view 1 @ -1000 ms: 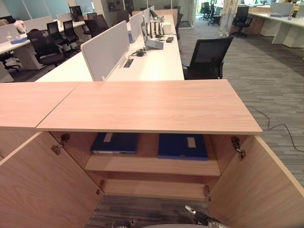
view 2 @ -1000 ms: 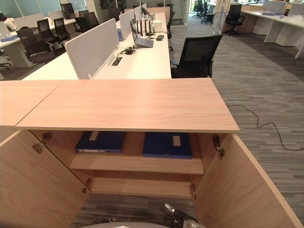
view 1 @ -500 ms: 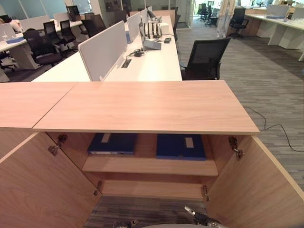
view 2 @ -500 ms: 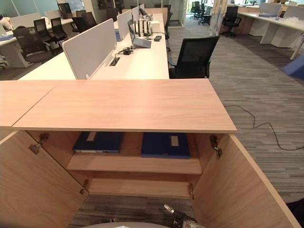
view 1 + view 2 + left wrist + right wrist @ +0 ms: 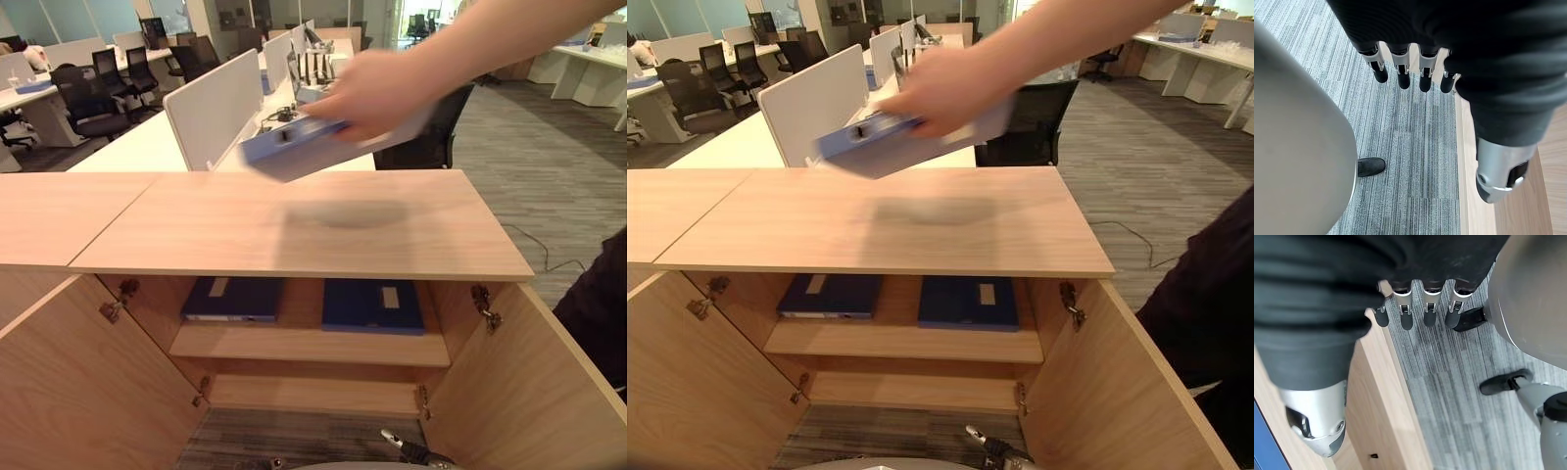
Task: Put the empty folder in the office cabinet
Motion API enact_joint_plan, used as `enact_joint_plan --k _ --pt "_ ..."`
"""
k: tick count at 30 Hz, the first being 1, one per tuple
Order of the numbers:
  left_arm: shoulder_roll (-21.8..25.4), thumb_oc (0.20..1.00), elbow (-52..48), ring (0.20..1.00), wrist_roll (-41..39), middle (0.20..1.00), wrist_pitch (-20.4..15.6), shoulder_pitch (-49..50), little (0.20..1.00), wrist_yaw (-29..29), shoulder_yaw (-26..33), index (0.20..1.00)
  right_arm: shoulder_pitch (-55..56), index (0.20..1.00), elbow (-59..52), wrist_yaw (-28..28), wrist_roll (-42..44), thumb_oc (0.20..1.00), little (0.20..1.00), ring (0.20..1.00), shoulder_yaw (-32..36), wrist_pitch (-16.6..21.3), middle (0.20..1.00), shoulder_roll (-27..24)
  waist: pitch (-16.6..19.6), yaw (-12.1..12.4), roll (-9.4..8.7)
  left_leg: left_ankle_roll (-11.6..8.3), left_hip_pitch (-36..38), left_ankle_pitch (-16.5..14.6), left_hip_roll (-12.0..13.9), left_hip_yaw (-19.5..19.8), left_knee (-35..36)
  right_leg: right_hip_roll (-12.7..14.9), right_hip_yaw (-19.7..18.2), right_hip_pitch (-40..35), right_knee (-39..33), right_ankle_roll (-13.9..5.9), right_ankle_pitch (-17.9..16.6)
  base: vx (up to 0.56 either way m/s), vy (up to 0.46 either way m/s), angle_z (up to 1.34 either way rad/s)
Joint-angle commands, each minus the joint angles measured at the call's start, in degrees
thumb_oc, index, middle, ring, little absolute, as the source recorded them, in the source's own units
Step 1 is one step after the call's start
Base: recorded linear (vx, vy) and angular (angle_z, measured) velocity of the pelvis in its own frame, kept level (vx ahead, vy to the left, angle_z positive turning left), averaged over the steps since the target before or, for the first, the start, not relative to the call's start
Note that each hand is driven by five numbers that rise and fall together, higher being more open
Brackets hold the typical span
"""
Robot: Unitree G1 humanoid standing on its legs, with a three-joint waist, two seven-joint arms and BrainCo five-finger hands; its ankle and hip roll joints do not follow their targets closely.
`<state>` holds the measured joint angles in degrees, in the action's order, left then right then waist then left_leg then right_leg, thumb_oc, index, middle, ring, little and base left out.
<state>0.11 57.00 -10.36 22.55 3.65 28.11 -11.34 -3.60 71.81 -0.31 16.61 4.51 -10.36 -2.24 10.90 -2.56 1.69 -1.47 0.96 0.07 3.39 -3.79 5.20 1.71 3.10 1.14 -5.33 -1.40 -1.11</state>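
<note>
A: Where's the folder (image 5: 294,145)?
B: In a person's hand (image 5: 377,93), tilted above the cabinet (image 5: 304,220) top, well apart from both robot hands' fingers.
A: And those?
B: Left hand (image 5: 1415,63) and right hand (image 5: 1422,298) hang relaxed, fingers straight, empty, over carpet (image 5: 1400,147).

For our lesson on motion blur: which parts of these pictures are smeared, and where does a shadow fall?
Left eye view: the person's hand and light blue folder are smeared by motion; a soft shadow falls on the cabinet top beneath them. The dark blue folders on the shelf look sharp.
</note>
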Motion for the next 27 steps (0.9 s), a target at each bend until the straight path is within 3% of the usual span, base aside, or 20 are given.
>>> enact_joint_plan --k 1,16,21,27 --pt "-2.27 1.0 2.9 1.0 -0.45 1.0 0.9 0.72 1.0 0.41 0.6 1.0 0.51 1.0 6.01 -0.48 -1.34 1.0 1.0 1.0 2.49 -0.4 1.0 3.17 0.78 0.73 -2.14 1.49 -0.62 -2.2 -1.51 2.25 -0.2 -0.77 0.65 1.18 0.33 1.06 1.02 0.0 0.0 0.0" --pt "-2.29 1.0 -2.14 1.0 -0.58 1.0 1.72 1.92 1.0 0.82 0.04 1.0 0.72 1.0 5.91 -0.55 -1.13 1.0 1.0 1.0 2.66 -0.4 1.0 3.18 0.87 0.7 -2.16 1.59 -0.66 -2.31 -1.58 2.28 -0.2 -0.74 0.67 1.23 0.33 1.0 1.06 0.0 0.0 0.0" --pt "-0.6 1.0 -13.26 1.0 0.93 1.0 1.83 3.73 1.0 1.59 -1.68 1.0 0.93 1.0 4.89 -0.85 -1.21 1.0 1.0 1.0 2.96 -0.56 1.0 3.24 0.68 1.03 -2.22 1.59 -0.91 -2.25 -1.65 2.45 -0.2 -0.64 1.02 1.26 0.33 0.95 1.05 0.0 0.0 0.0" --pt "4.55 1.0 -37.22 1.0 3.64 1.0 5.38 8.2 1.0 4.08 -0.4 1.0 2.0 1.0 2.67 -0.32 -1.41 1.0 1.0 1.0 4.49 -1.55 1.0 3.22 0.16 2.0 -2.33 1.46 -1.19 -2.21 -1.58 2.87 -0.2 -0.49 1.61 1.32 0.33 0.83 1.07 -0.01 -0.002 0.05"
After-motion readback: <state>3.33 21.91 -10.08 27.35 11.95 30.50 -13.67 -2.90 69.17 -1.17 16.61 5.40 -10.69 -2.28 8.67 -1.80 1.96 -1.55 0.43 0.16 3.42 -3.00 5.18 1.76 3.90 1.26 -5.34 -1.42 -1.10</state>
